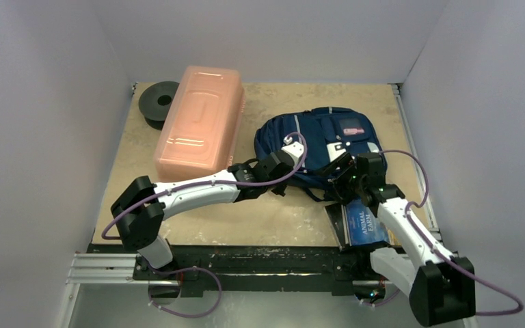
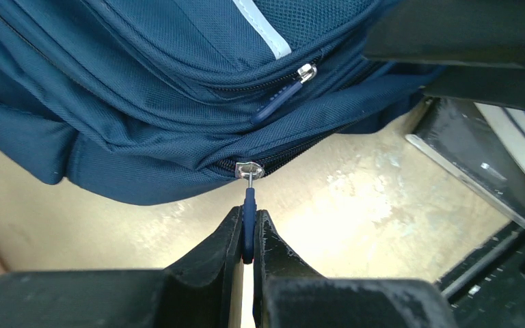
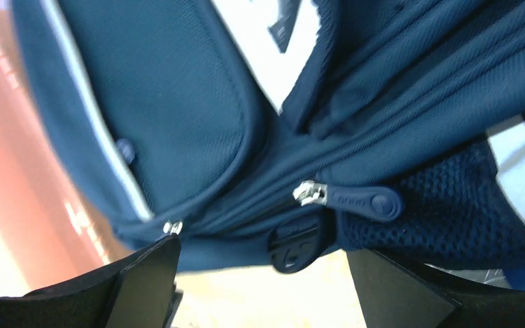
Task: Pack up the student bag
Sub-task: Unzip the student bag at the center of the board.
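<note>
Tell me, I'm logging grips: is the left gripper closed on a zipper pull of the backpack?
Yes, the left gripper pinches the blue zipper pull at the lower zip of the backpack.

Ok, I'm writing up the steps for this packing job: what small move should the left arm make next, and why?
Probably slide the blue rubber zipper pull along its track. The left jaws are shut on it, the navy blue fabric backpack looks zipped there, and the blue Animal Farm book lies outside on the table, so the compartment likely needs opening first.
</note>
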`<state>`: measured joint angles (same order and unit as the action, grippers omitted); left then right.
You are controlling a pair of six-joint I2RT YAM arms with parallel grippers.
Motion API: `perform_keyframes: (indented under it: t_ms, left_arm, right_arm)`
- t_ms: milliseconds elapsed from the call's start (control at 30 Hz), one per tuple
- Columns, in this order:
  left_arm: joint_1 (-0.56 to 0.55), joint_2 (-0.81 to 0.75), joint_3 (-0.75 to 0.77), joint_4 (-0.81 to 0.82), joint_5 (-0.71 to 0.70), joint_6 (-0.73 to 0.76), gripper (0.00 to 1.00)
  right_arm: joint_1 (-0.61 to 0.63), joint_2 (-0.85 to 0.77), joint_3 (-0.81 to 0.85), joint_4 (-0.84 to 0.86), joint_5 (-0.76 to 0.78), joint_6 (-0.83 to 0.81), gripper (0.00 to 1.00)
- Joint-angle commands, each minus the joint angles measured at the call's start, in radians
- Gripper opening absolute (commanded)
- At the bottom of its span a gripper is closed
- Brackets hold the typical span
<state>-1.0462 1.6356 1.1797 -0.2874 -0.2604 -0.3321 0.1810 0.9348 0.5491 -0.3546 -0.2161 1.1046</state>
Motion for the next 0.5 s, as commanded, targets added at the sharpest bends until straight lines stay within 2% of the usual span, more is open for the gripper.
perform_keyframes:
  t_ms: [0,67,200,267,300,400,467]
  left_arm:
    - [0.005,-0.064,0.04,0.043,0.104,-0.123,0.0]
    - [0.012,-0.055,0.051,0.02,0.109,-0.133,0.0]
    - [0.078,-0.05,0.05,-0.041,0.052,-0.167,0.0]
    - [0.147,-0.025,0.055,-0.06,0.022,-0.149,0.0]
    - [0.179,-0.006,0.061,-0.059,0.02,-0.123,0.0]
    - [0.253,0.068,0.093,-0.045,0.044,-0.046,0.0]
    - [0.28,0.101,0.119,-0.053,0.096,-0.045,0.0]
  right_arm:
    - [-0.041,0.143,0.031,0.1,0.113,0.011,0.91]
    - [-0.073,0.209,0.057,0.094,0.159,0.007,0.83]
    - [-0.203,0.292,0.083,0.136,0.213,-0.082,0.37]
    - [-0.261,0.345,0.126,0.143,0.226,-0.159,0.07]
    - [-0.292,0.375,0.161,0.13,0.224,-0.208,0.0]
    - [-0.331,0.451,0.249,0.132,0.25,-0.332,0.0]
    - [-0.344,0.498,0.299,0.149,0.274,-0.405,0.0]
